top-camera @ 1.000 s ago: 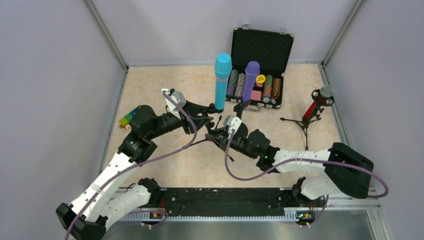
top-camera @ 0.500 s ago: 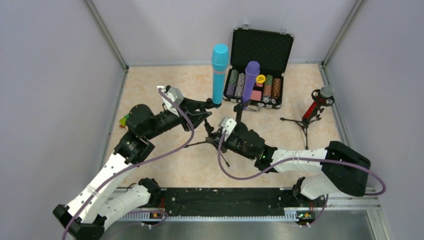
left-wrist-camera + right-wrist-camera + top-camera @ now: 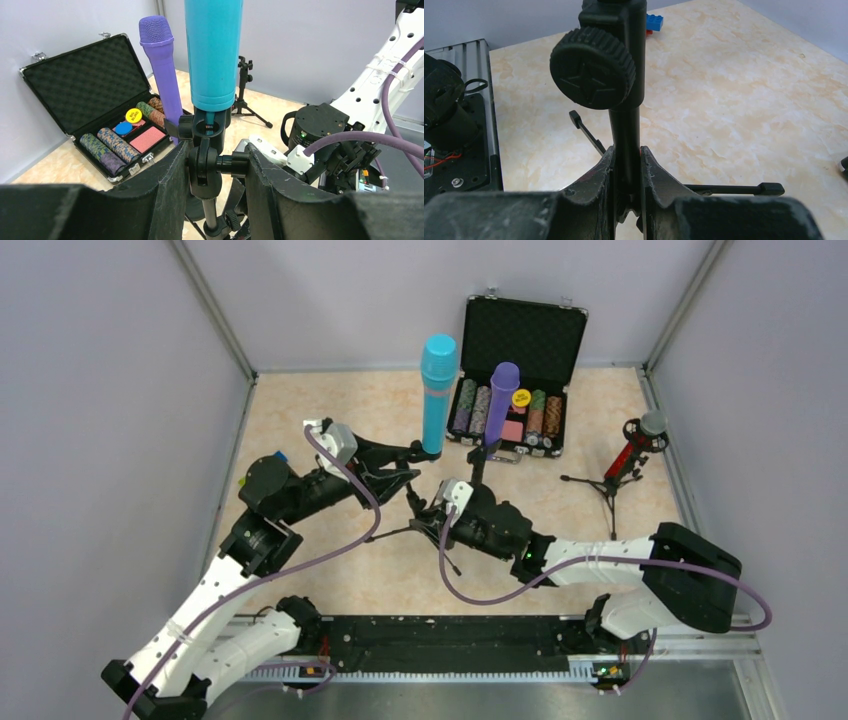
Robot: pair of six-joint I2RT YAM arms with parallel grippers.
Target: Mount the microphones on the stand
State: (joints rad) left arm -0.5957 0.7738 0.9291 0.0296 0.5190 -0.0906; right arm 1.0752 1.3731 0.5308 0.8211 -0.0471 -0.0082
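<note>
While the overhead view is being considered, the teal microphone [image 3: 435, 390] is being shown upright in the clip of a small black stand [image 3: 390, 531] near the middle of the table [image 3: 320, 410]. The left tool [image 3: 408, 462] is being shown at the clip's base and the right tool [image 3: 428, 515] lower, at the pole. The purple microphone [image 3: 502, 400] is being carried by its own stand just beside, in front of the open chip case [image 3: 524, 335]. The red microphone [image 3: 630, 455] is being carried by a third stand, well apart to the right.

From the left wrist, the fingers [image 3: 170, 190] are being seen on either side of the swivel joint [image 3: 205, 165]. They seem to be pressing its body and side screw, so the joint is being judged as pinched.

From the right wrist, the right tool [image 3: 626, 172] is being shown clamped on the thin pole, just under a round knob [image 3: 593, 67], with two legs [image 3: 734, 189] spreading above the table.

Trouble is being expected mainly at release. If the legs are not being set level, the top-heavy stand could be tipped over. If the two tools are being pulled unevenly, the joint could be swivelled and the teal microphone swung into the purple one or worked out of its clip.
</note>
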